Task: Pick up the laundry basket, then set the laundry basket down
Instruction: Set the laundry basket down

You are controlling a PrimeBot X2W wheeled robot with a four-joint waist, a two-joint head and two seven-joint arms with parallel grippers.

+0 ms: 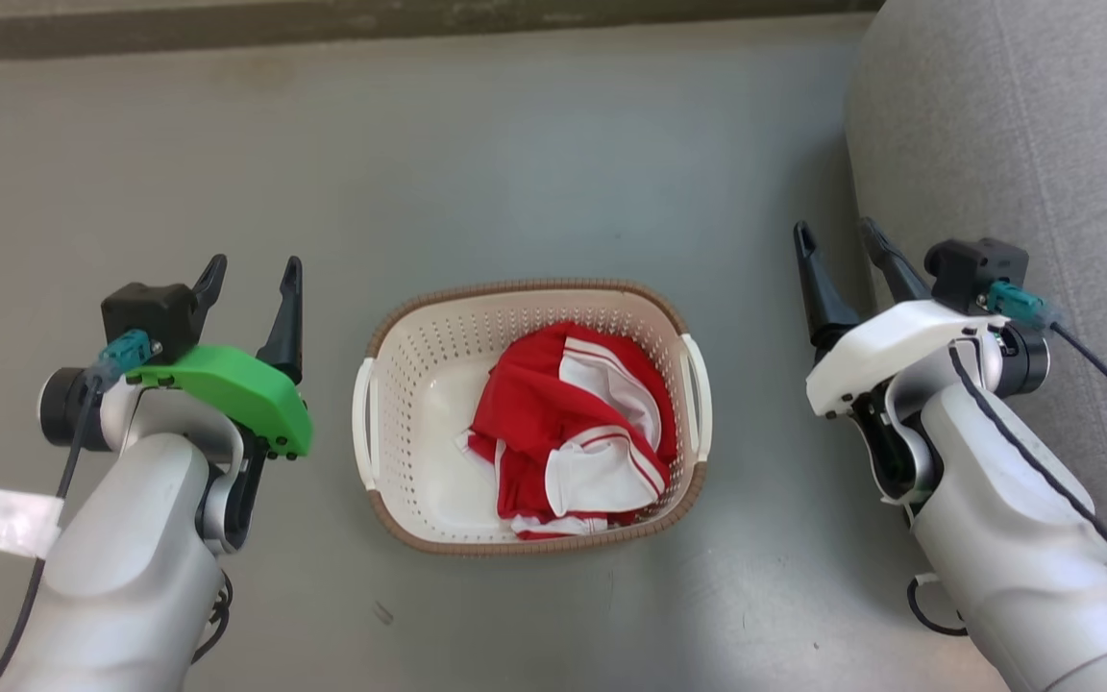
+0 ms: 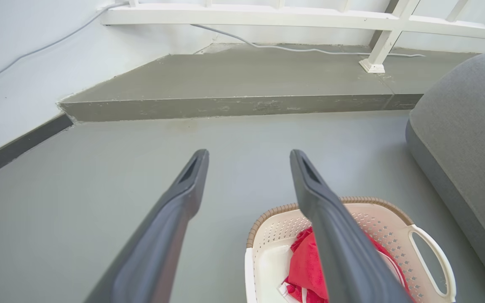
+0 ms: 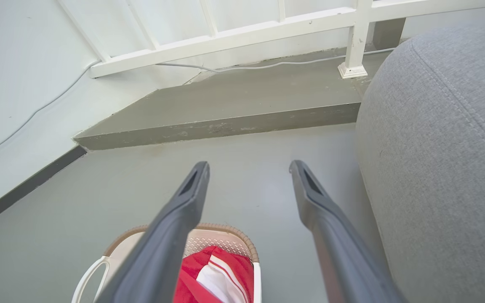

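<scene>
The laundry basket (image 1: 419, 384) stands on the grey floor in the middle of the head view: cream perforated plastic, brown woven-look rim, a white handle on each side. A red and white garment (image 1: 568, 432) lies inside it. My left gripper (image 1: 254, 276) hangs open to the basket's left, apart from it. My right gripper (image 1: 839, 240) hangs open to its right, also apart. The basket (image 2: 390, 227) shows at the bottom of the left wrist view, partly behind one finger, below the open left gripper (image 2: 249, 156). Its rim (image 3: 234, 234) shows low in the right wrist view, below the open right gripper (image 3: 249, 167).
A grey upholstered seat (image 1: 1015, 125) bulges in at the right, close to my right arm. Beyond the basket a low concrete step (image 2: 234, 105) crosses the floor, with a white railing (image 2: 373, 21) and a cable (image 2: 293, 48) on it. A wall runs along the left.
</scene>
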